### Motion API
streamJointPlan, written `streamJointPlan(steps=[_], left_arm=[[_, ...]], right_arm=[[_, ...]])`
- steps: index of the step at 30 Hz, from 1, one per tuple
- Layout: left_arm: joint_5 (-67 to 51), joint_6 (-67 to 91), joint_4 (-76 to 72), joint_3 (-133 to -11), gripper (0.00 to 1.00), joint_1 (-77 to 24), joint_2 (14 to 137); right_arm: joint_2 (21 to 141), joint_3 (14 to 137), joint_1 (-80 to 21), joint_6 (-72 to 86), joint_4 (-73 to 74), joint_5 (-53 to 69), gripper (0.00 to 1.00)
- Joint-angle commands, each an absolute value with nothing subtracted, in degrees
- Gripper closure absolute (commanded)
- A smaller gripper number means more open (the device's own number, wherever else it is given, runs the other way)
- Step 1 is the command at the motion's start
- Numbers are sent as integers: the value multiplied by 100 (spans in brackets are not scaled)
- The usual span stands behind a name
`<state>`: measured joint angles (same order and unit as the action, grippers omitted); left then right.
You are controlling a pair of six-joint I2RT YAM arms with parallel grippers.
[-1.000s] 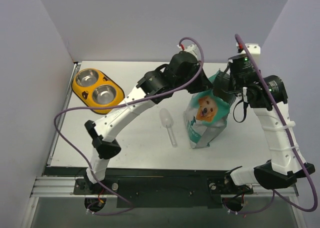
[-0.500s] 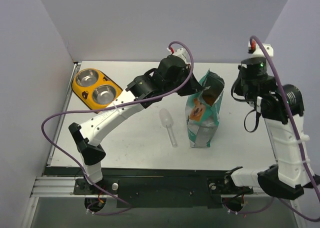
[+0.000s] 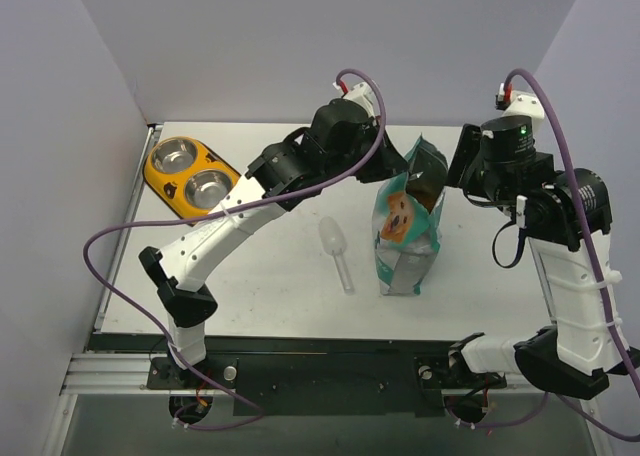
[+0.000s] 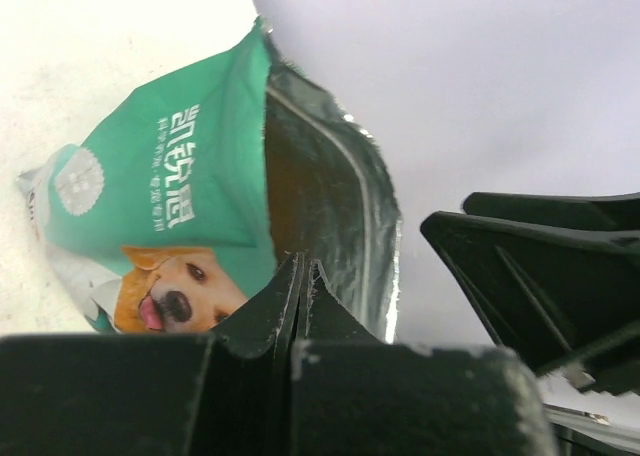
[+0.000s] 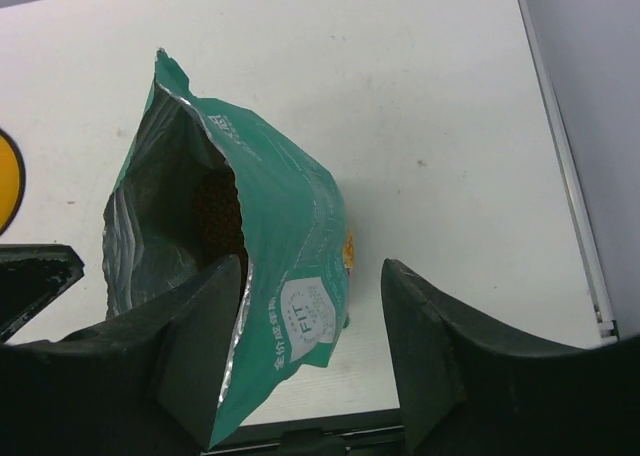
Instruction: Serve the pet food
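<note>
My left gripper (image 4: 303,276) has its jaws pressed together on the near rim of the teal pouch (image 4: 190,176), right at its open mouth. My right gripper (image 5: 312,266) stands with jaws apart, the pouch's side wall beyond their tips and a gap showing at the right finger. Just past the left finger, brown kibble (image 5: 218,216) sits down inside the pouch. Farther off, bare white table (image 5: 430,96) runs to its edge right of the jaws.
</note>
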<state>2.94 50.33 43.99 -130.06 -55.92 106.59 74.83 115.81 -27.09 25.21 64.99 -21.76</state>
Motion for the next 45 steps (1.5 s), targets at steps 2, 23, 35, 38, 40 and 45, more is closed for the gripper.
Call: streamJointPlan(steps=[2, 23, 35, 38, 40, 45], left_arm=[[290, 4834, 4517, -13553, 100, -5625, 10687], [1591, 4473, 5248, -11877, 24, -5599, 9625], [1732, 6388, 2663, -6988, 41, -5678, 8243], [1477, 6538, 2504, -7022, 40, -5748, 8900], [1563, 6566, 2776, -7338, 38, -5739, 9288], [1854, 6626, 2645, -7454, 47, -5827, 9825]], right_arm=[[7471, 11207, -2742, 2602, 6592, -2426, 48], [7243, 11146, -2900, 2478, 6505, -2224, 33], [6267, 10117, -2856, 2233, 6170, -2276, 29], [6240, 10107, -2848, 2197, 6257, -2276, 29], [6258, 10142, -2839, 2189, 6301, -2233, 29], [6310, 10248, -2839, 2171, 6407, -2127, 30]])
